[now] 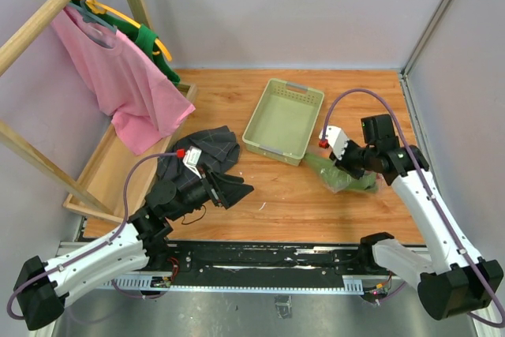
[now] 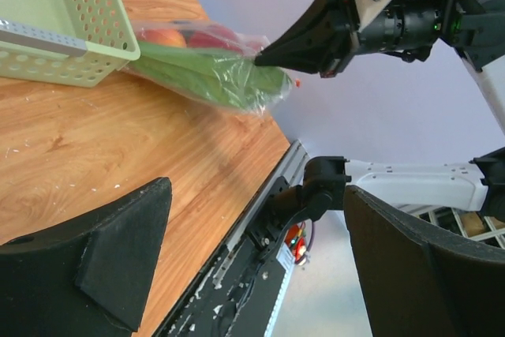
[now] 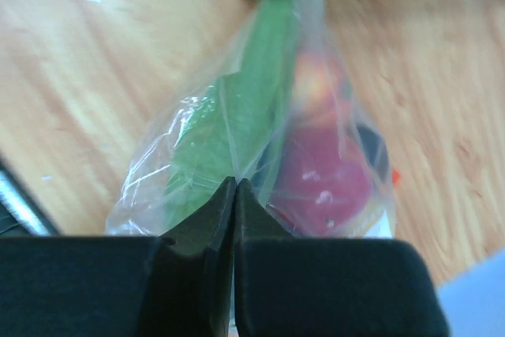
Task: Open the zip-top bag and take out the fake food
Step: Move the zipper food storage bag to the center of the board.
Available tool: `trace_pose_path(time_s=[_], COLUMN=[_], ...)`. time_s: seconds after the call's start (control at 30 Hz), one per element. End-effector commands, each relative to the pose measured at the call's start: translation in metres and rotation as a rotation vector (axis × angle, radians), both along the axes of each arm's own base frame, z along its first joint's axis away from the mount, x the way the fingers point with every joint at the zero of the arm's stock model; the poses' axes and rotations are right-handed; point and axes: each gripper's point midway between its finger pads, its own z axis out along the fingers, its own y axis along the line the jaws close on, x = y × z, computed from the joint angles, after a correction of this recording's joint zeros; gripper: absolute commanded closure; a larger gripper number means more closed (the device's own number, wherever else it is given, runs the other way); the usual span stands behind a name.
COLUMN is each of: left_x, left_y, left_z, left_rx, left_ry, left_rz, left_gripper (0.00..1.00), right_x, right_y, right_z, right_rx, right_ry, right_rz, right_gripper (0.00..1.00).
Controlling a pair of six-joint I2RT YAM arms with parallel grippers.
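- Zip-top bag (image 1: 341, 173) hangs above the table toward its right edge, just beside the near corner of the pale green tray (image 1: 268, 144). Bare wood runs from below it to the near edge.
- Right gripper (image 3: 235, 185) is pinched closed on the bag's clear film.
- Left gripper (image 1: 237, 191), fingers spread wide, hovers toward the near-left by a dark cloth (image 1: 207, 147).
- Fake food (image 3: 323, 179) shows through: a long green piece and red round fruit.

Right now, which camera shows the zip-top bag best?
Right wrist: the zip-top bag fills the frame, green and red fake food visible inside, right tool shut on its edge. Left wrist shows it sideways beside the tray; top external shows it small, partly hidden by that tool.
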Motion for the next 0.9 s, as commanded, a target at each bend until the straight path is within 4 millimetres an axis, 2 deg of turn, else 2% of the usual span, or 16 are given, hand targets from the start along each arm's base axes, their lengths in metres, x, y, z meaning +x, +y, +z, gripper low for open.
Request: trace_pose_path(time_s=[0.0,0.03,0.07,0.13,0.2,0.27,0.33,0.47,0.57,0.67,0.77,0.87], left_x=[-0.005,-0.005,-0.005,-0.005,-0.006,-0.007,-0.008,-0.010,-0.011,-0.014,-0.014,-0.013], left_y=[0.000,0.001,0.001,0.001,0.001,0.000,-0.001,-0.002,-0.003,-0.005,-0.005,-0.005], left_z=[0.004,0.004,0.004,0.004,0.005,0.006,0.006,0.000,-0.004,-0.008,-0.013,-0.017], left_rx=[-0.027,-0.028,-0.028,-0.031,-0.034,-0.036,-0.036,-0.029,-0.020,-0.008,0.006,0.015], left_ry=[-0.024,-0.023,-0.023,-0.023,-0.020,-0.021,-0.018,-0.004,0.005,0.009,0.010,0.009], left_rz=[-0.018,-0.018,-0.017,-0.018,-0.019,-0.026,-0.035,-0.045,-0.058,-0.079,-0.080,-0.072], left_gripper=[0.07,0.07,0.07,0.07,0.07,0.08,0.08,0.09,0.10,0.10,0.11,0.11], right_x=[-0.071,-0.079,-0.085,-0.088,-0.084,-0.073,-0.055,-0.019,-0.012,-0.012,-0.014,-0.016], right_y=[0.056,0.064,0.070,0.077,0.076,0.067,0.052,-0.007,-0.050,-0.091,-0.114,-0.121], right_z=[-0.004,-0.007,-0.010,-0.008,0.002,0.014,0.024,0.016,0.001,-0.016,-0.025,-0.037], right_rx=[0.203,0.210,0.213,0.238,0.231,0.242,0.285,0.329,0.341,0.280,0.284,0.303], right_ry=[0.247,0.275,0.294,0.307,0.287,0.250,0.202,0.189,0.220,0.244,0.279,0.339], right_rz=[0.321,0.362,0.393,0.419,0.412,0.352,0.236,-0.108,-0.255,-0.360,-0.412,-0.418], right_gripper=[0.99,0.96,0.88,0.59,0.37,0.24,0.17,0.16,0.15,0.15,0.15,0.15])
